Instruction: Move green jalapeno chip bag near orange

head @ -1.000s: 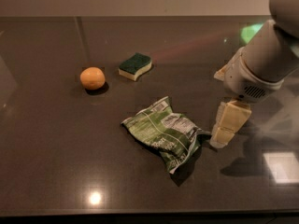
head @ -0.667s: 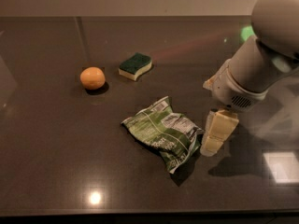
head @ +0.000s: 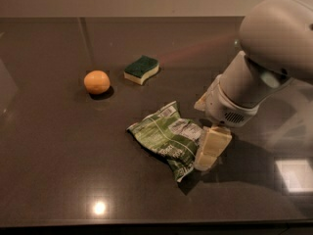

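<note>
The green jalapeno chip bag (head: 168, 138) lies crumpled on the dark table, a little right of the middle. The orange (head: 97, 82) sits at the left, well apart from the bag. My gripper (head: 209, 150) hangs from the white arm at the right and is down at the bag's right edge, its cream finger (head: 212, 147) touching or just over the foil.
A yellow sponge with a dark green top (head: 142, 69) lies behind the bag, to the right of the orange. The dark glossy table (head: 58, 170) reaches the front edge of the view. The white arm's bulk (head: 264, 58) fills the upper right.
My arm has moved left and down, bringing the gripper from beside the bag to its right edge. The bag, orange and sponge have not moved.
</note>
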Tool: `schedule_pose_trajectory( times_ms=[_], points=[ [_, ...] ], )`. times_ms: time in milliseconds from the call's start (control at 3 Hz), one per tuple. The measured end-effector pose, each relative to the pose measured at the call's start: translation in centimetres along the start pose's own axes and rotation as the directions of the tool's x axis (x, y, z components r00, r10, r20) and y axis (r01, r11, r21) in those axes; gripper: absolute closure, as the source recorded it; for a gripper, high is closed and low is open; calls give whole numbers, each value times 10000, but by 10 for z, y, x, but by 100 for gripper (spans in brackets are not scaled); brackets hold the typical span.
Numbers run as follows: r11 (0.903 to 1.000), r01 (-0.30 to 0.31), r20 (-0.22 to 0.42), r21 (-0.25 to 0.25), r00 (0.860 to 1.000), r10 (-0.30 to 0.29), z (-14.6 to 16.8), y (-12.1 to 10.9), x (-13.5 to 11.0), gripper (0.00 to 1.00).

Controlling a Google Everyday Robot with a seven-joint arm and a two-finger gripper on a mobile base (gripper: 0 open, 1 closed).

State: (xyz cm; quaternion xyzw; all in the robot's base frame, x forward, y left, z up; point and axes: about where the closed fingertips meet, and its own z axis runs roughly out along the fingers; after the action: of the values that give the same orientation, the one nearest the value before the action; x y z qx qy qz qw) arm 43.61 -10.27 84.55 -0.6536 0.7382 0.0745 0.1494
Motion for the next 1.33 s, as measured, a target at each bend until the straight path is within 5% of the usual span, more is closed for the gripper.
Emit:
schedule_pose_trajectory(
  times_ms=[667, 1333],
  points=[
    [9995, 313, -96, 14, 9995, -313, -4, 4, -13, 61],
    [9936, 646, -81, 926, 9979, -642, -36, -33, -46, 100]
  ],
)
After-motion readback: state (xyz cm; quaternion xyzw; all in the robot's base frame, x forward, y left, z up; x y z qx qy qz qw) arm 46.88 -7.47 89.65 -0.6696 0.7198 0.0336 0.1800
